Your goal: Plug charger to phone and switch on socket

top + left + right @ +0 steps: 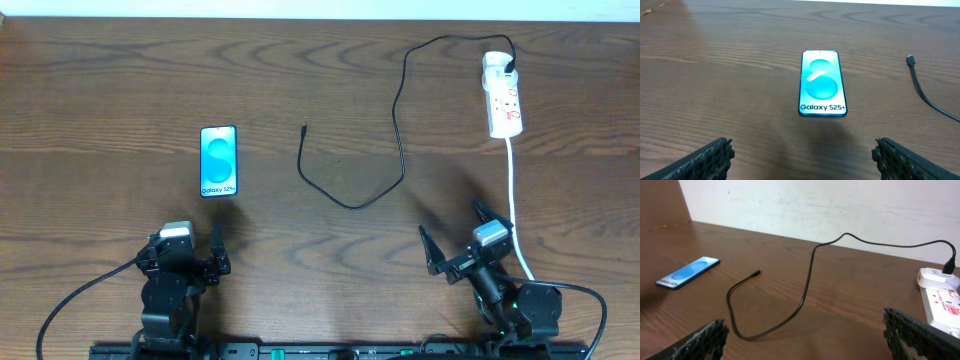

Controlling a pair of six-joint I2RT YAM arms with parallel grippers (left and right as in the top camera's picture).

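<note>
I count one phone (218,161) on one table (100,80). To the right of the phone there is one black cable (352,206), and beyond it one power strip (503,100) with one white cord (514,190). There are two grippers: the left gripper (802,155) and the right gripper (805,335).

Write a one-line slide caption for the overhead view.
Left gripper and right gripper open, empty; phone screen-up; charger in socket, its free plug lying apart from the phone.
</note>
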